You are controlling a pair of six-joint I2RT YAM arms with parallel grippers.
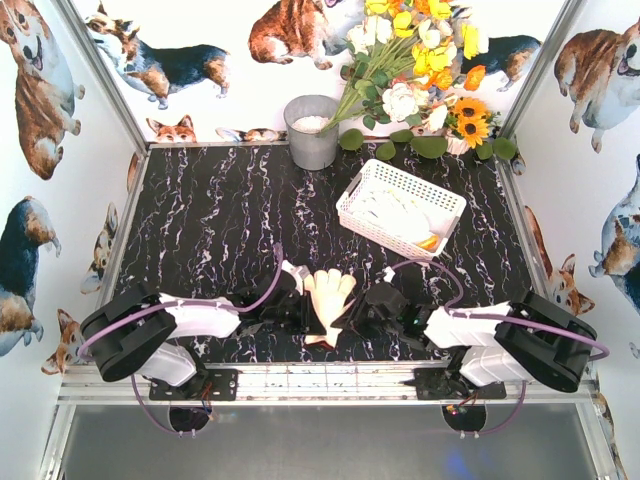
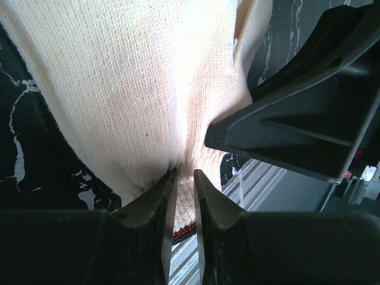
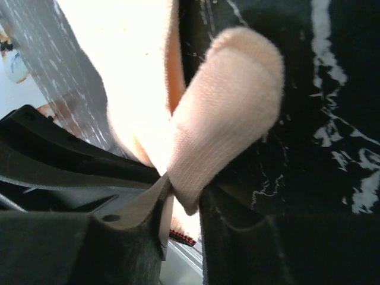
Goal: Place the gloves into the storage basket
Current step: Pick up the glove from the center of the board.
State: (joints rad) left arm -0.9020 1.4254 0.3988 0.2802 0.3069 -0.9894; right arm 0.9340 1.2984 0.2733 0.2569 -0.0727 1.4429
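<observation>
Gripped from both sides at the near edge of the black marble-patterned table point(image 1: 200, 220): one cream-white knit glove point(image 1: 328, 296); pinched in the left gripper point(image 2: 185, 173), jaws nearly closed on its fabric; nipped by the right gripper point(image 3: 183, 189) at a fold (narrow gap, cloth between); apart from the white slotted plastic basket point(image 1: 420, 181) farther back, other gloves point(image 1: 395, 212) inside

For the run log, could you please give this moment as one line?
left claw: shut on glove near cuff | right claw: pinching glove edge | glove: at near table edge | storage basket: gloves inside
</observation>
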